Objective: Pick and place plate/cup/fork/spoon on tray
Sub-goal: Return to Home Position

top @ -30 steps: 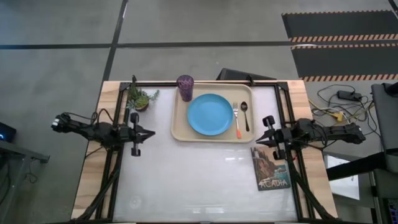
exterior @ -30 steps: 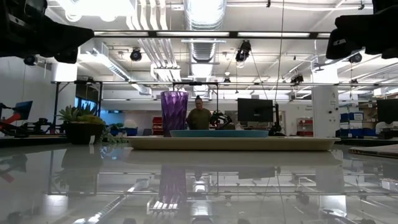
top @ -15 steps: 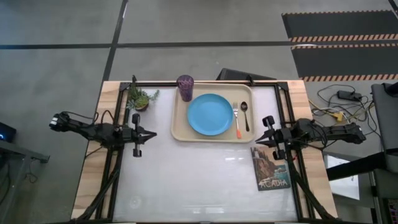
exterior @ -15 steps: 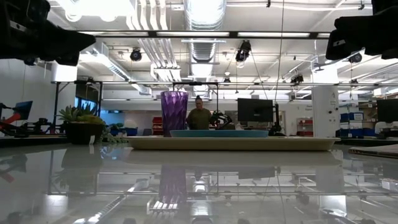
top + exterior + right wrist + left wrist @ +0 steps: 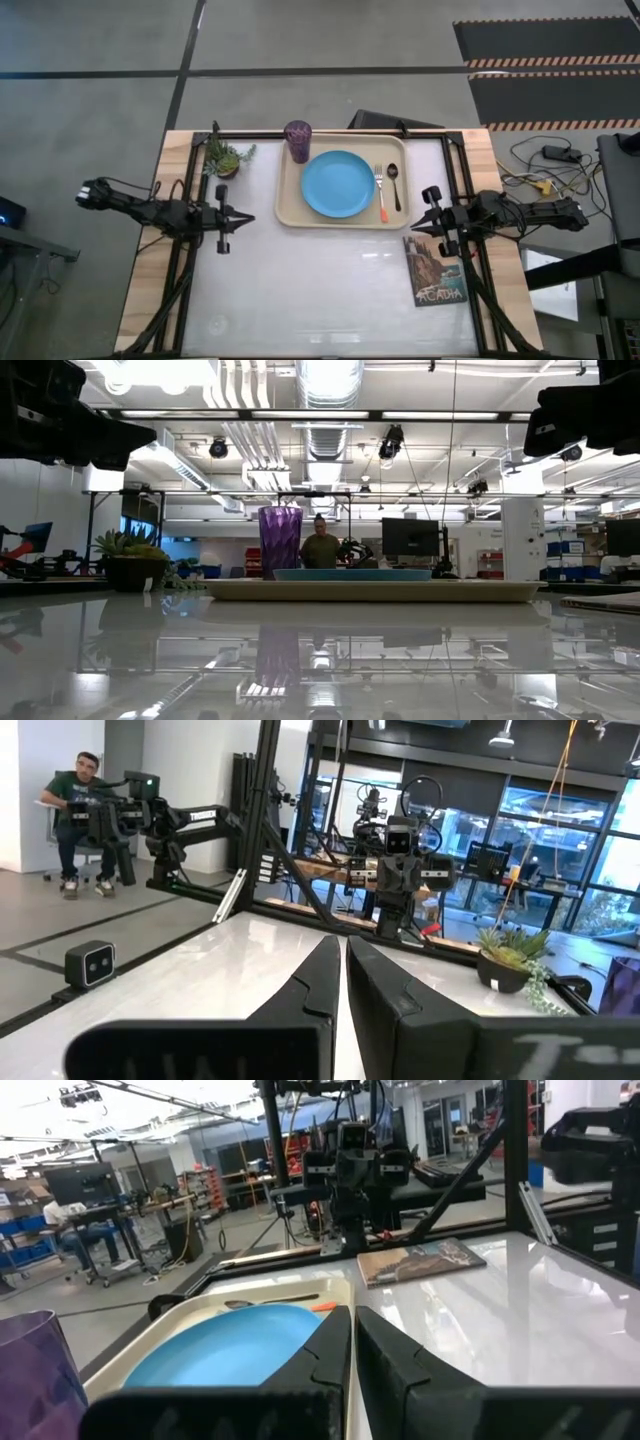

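The beige tray (image 5: pixel 345 187) lies at the far middle of the white table (image 5: pixel 320 290), and everything else can be placed from it. The light-blue plate (image 5: pixel 338 183) sits flat in the tray's middle. The purple ribbed cup (image 5: pixel 298 140) stands upright at the tray's far left corner. On the tray's right side, beside the plate, the orange-handled fork (image 5: pixel 380 193) lies lengthwise with its tines pointing away, and the dark spoon (image 5: pixel 394 184) lies parallel just to the right of it.

The left gripper (image 5: pixel 238 218) hangs above the table off the tray's near left corner, its arm stretched level from the left edge and pointing toward the tray; its fingers (image 5: pixel 322 1342) are pressed together on nothing. The right gripper (image 5: pixel 421 222) hangs off the tray's near right corner, its arm likewise level and pointing inward, fingers (image 5: pixel 322 975) together and empty.

A small potted plant (image 5: pixel 222 158) stands left of the tray's far corner. The "ACADIA" book (image 5: pixel 435 270) lies flat on the table, nearer than the tray's right end.
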Available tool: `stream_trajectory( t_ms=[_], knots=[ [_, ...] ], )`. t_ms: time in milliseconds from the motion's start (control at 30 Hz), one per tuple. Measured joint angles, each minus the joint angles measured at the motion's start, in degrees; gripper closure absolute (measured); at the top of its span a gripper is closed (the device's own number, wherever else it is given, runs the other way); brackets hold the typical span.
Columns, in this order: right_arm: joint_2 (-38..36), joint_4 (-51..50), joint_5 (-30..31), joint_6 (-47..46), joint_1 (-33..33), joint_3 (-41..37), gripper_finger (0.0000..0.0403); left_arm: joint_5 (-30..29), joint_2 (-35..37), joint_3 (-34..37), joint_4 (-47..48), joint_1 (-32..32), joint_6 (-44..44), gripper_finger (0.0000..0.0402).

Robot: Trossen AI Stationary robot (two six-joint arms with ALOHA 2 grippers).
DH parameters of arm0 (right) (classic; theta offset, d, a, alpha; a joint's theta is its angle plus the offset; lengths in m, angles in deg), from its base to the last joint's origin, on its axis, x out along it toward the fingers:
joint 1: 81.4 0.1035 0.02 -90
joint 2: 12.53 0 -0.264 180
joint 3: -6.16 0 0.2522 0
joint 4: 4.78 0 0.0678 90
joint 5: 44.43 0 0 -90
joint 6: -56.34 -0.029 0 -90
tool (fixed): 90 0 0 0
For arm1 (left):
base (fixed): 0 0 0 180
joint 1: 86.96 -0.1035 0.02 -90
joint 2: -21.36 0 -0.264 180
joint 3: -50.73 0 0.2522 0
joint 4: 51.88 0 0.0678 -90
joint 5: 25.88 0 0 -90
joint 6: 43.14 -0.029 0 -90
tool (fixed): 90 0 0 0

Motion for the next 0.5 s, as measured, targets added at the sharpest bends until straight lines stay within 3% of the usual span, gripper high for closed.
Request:
stream_trajectory(
  t_ms=[500],
  knots=[
    [0.0,0.0,0.0,0.0,0.0,0.0,0.0390,0.0,-3.4,0.0,0.0,0.0,0.0,0.0402]
  ],
)
